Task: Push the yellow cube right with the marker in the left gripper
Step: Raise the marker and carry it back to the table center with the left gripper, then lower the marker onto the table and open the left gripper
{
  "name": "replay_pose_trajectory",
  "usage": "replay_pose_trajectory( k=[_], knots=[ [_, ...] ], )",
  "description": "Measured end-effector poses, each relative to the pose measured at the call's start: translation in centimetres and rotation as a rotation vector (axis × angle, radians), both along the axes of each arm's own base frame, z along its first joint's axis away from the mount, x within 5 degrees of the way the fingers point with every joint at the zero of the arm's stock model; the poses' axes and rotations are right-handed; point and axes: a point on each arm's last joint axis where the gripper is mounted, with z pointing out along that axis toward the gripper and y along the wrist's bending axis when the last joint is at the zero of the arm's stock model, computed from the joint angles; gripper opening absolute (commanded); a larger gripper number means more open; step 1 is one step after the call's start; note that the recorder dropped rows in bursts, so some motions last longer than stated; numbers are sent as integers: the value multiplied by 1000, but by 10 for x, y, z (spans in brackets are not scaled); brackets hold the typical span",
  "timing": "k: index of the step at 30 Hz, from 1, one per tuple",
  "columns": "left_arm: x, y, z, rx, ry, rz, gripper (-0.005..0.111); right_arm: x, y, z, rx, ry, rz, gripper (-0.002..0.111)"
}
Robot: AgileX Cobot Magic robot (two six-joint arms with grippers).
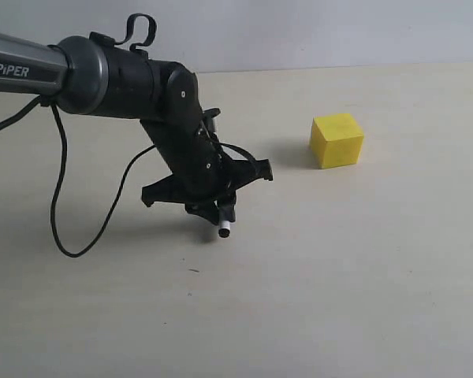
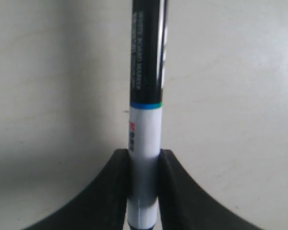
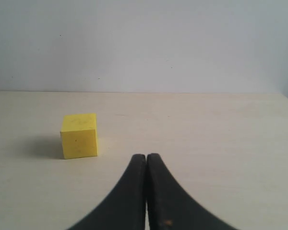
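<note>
Left tool clamped on marker white barrel; right tool pinched closed, empty; yellow cube looks light, foam-soft, prob slides easy; push low on marker-side face, else may tip/spin

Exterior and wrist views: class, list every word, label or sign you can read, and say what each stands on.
"PiPER": white letters on the grey arm.
Slim black-and-white marker: small print on the black half, red-blue mark on the white half, both too blurred to read.
Bright yellow foam cube: no text.
</note>
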Motion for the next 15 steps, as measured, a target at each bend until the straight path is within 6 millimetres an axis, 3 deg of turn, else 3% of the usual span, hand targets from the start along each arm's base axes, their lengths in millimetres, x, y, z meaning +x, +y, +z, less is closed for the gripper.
replay_pose_trajectory(
  k=[7,15],
  knots=[
    [0,0,0,2,5,2,1,0,0,0,0,0,0,0],
    [0,0,0,1,14,32,32,0,0,0,0,0,0,0]
  ],
)
